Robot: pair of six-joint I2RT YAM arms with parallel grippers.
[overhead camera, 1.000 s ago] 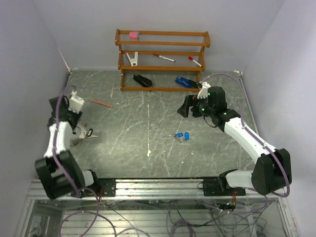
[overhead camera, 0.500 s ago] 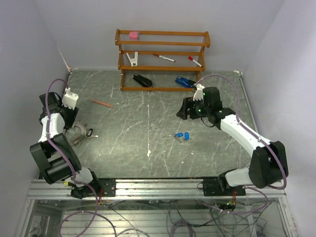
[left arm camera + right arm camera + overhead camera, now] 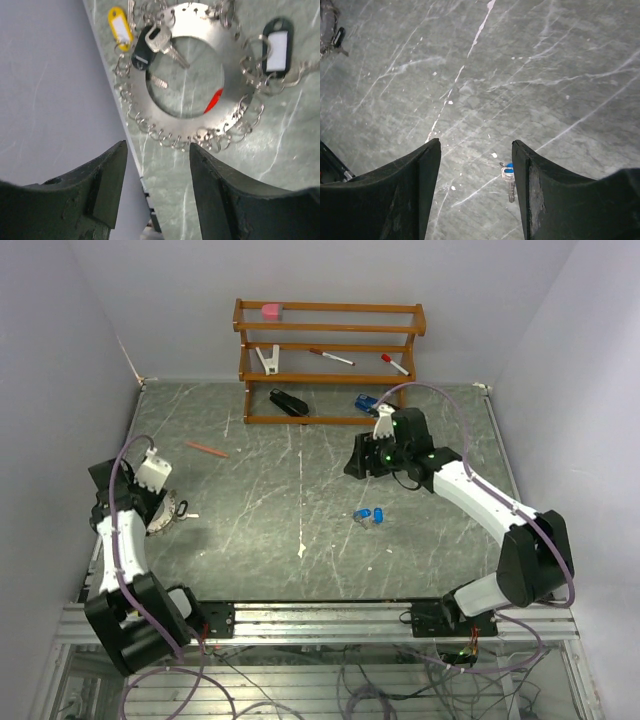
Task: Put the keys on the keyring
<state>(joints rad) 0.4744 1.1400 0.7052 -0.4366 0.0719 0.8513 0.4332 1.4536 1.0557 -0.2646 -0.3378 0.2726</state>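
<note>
Where the table meets the wall at the left of the overhead view, the keyring is seen as a flat silvery band fringed with small rings and hung with yellow and black tags. The left gripper is poised just above it, jaws parted and empty. The blue-headed keys are found right of centre. Above them in the frame the right gripper is angled down, jaws apart, nothing gripped.

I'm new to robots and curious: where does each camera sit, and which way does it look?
Top: above and behind, looking down on the table; left arm and right arm show.
Left wrist: on the left arm, facing down at the keyring; left pincer shows.
Right wrist: on the right arm, facing down at the keys; right pincer shows.
Shared: top also sees keyring and keys.
</note>
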